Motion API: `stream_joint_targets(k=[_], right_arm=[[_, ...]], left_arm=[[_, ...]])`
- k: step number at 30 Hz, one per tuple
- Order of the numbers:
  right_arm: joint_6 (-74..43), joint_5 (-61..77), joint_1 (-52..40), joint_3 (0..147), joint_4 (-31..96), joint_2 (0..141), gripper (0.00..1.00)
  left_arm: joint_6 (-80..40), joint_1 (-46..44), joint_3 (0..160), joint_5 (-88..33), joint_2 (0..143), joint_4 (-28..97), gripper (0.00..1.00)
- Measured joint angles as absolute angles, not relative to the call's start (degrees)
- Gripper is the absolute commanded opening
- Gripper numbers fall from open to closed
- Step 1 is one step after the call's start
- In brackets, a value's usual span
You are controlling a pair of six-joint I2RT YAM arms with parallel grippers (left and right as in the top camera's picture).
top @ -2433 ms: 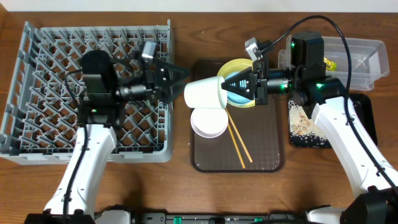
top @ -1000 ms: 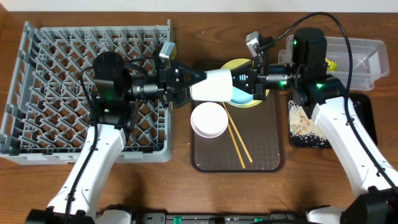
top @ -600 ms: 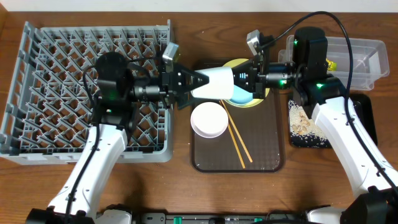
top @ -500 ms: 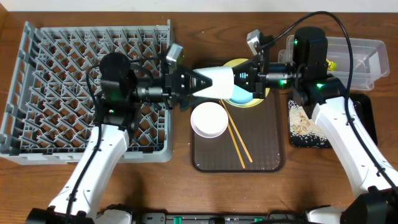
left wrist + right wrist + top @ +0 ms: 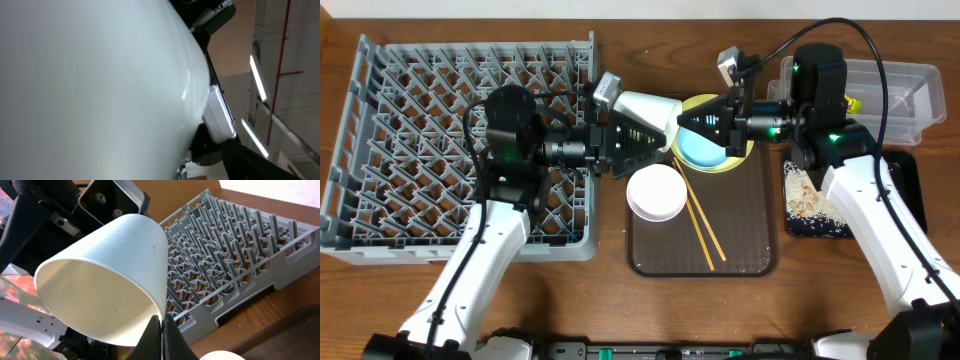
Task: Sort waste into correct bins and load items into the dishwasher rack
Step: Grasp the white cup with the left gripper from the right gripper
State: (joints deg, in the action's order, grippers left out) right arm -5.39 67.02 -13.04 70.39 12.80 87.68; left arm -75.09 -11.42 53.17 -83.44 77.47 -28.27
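Largely, the left wrist view is filled by the pale wall of the white cup, so the left fingers cannot be made out there. Robot parts and the ceiling with its lights are seen past its edge. In the overhead view one finger of the left gripper is seen in front of the cup. The other is seen beside its lower flank, but the gripper is open and the cup is not clamped in it. The cup is held tilted in the air, off the table, between the dishwasher rack and the yellow plate. Its mouth is turned toward the right gripper. The right fingers are drawn almost together, with their tips at the cup's rim. The rim is pinched between them. The right wrist view alone shows the cup's open mouth. It also shows the right fingertips meeting at the lower rim and the rack's pegs behind. A white curve at the bottom edge is cut off. Only the overhead view shows the light blue bowl on the plate. It also shows the white bowl and chopsticks on the brown tray.
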Motion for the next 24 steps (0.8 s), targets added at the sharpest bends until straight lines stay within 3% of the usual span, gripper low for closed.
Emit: stream_joint_targets(k=[11, 24], right_arm=[[-5.5, 66.8, -13.0, 70.4, 12.3, 87.7, 0.01], [-5.4, 66.1, -12.5, 70.4, 12.3, 87.7, 0.01]], left_arm=[[-69.1, -10.9, 53.2, -83.4, 79.4, -28.1, 0.81], [-65.0, -3.3, 53.2, -83.4, 81.3, -28.1, 0.82]])
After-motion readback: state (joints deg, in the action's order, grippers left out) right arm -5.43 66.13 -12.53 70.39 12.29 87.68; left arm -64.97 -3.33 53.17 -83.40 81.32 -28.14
